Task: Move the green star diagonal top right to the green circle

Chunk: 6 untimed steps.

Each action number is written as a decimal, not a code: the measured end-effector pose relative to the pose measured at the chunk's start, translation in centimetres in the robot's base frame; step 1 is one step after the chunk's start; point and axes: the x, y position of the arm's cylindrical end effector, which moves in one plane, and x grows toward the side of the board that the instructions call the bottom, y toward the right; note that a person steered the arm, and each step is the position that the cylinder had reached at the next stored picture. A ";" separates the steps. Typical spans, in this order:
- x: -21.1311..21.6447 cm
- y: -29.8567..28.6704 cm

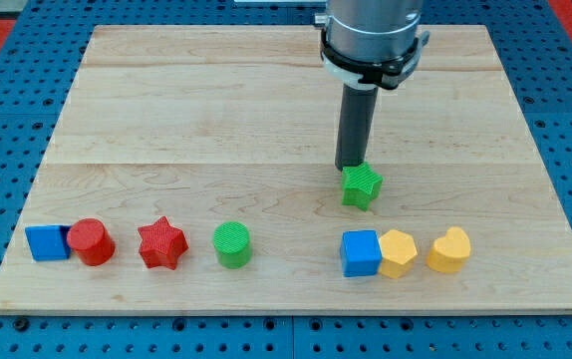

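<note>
We have no hand here, only a straight dark rod, so nothing is being held. My tip (350, 167) sits at the very end of that rod, right at the top edge of the green star (362, 186), touching it or almost touching it; we cannot tell which. The green star lies a little to the right of the middle of the wooden surface (186, 110), just below my tip. The green circle (232, 244) is down and to the left of the star, well apart from it, so the star sits up and to the right of the circle. Below the star, near the bottom of the view, we see a blue cube (361, 253). Just beside it on the right, touching it, is a yellow block (398, 253) with many flat sides. A yellow heart (449, 250) comes next, near that block. To the left of the green circle is a red star (160, 243). Further left is a red round block (92, 241), and a blue block (47, 242) touches it at the far left of the row. All the bottom blocks lie in one line along the lower part of the surface.
</note>
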 end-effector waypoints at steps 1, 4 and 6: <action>0.1 5.4; 4.7 -3.4; -0.5 -1.1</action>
